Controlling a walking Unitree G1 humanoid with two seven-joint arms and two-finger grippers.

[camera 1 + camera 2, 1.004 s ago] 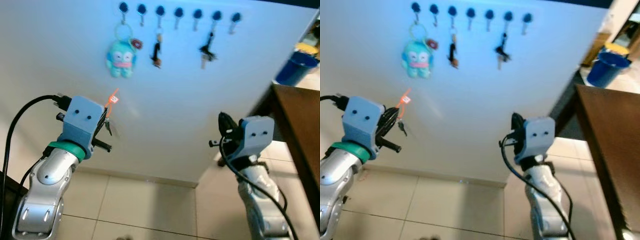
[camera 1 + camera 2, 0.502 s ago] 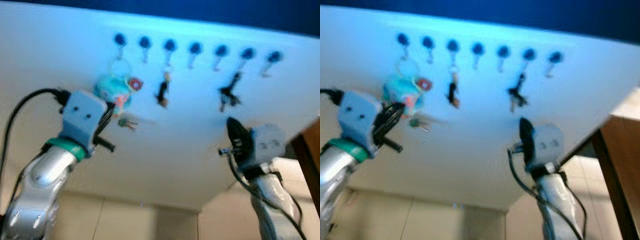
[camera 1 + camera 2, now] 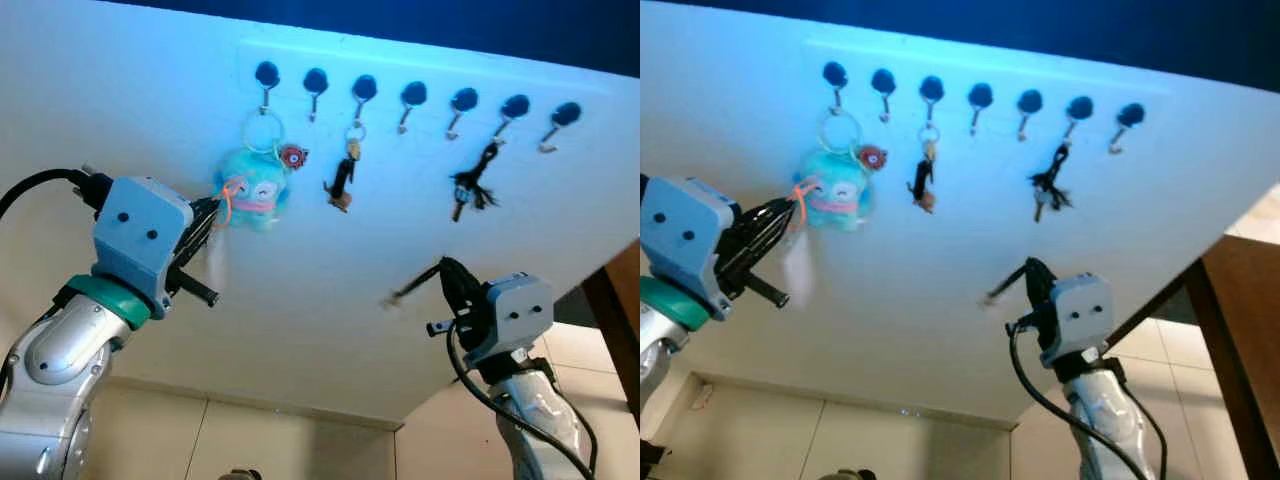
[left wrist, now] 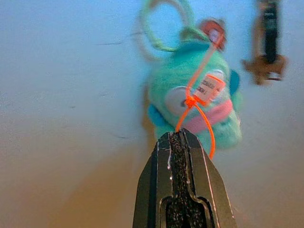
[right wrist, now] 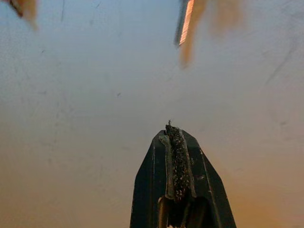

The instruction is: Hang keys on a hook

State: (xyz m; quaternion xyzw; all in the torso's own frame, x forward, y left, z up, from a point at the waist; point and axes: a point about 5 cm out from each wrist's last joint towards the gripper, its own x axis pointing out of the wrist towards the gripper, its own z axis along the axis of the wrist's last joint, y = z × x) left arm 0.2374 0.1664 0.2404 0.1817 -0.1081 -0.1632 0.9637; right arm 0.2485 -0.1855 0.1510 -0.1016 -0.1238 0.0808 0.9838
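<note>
The left claw point(image 4: 183, 137) is pinching shut on the orange loop of the keys point(image 4: 205, 90), holding them up near the white wall point(image 3: 300, 280) just beside a teal plush toy point(image 3: 252, 190) hanging under a row of hooks point(image 3: 411, 96), while the right claw point(image 5: 175, 130) is pointing at the wall, closed on a thin dark strap.

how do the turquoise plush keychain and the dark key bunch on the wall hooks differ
The turquoise plush keychain is bulky and bright; the dark key bunch is thin and black. The plush hangs from the leftmost hook on a large ring, while the bunch hangs from the sixth hook. Both hang free against the white wall.
</note>
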